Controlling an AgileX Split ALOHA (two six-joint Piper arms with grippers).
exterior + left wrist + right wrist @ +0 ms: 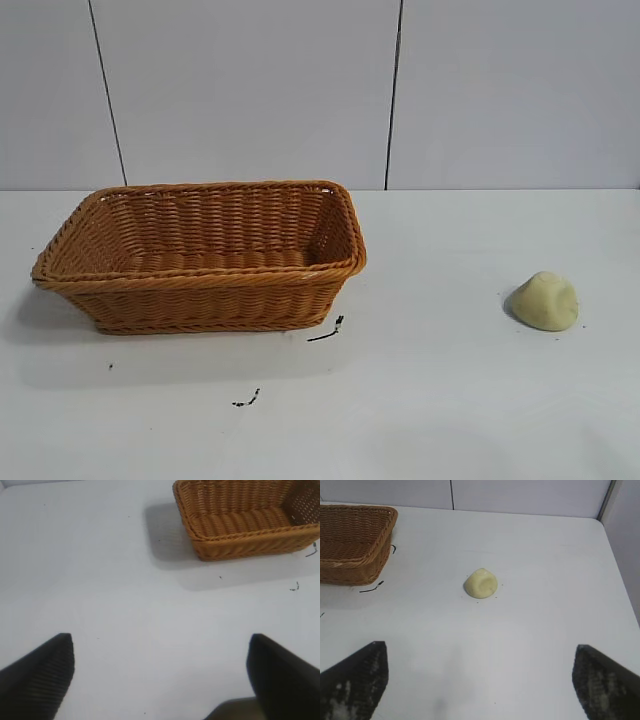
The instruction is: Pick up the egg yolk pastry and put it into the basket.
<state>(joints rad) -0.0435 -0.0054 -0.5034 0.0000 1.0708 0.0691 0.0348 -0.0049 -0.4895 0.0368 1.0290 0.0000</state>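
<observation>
The egg yolk pastry is a small pale yellow lump on the white table at the right; it also shows in the right wrist view. The basket, orange-brown wicker, stands at the left and is empty; it shows in the left wrist view and the right wrist view. My right gripper is open and empty, above the table some way short of the pastry. My left gripper is open and empty over bare table, well away from the basket. Neither gripper shows in the exterior view.
Small black marks lie on the table by the basket's front and nearer the front edge. A grey panelled wall stands behind the table. The table's right edge shows in the right wrist view.
</observation>
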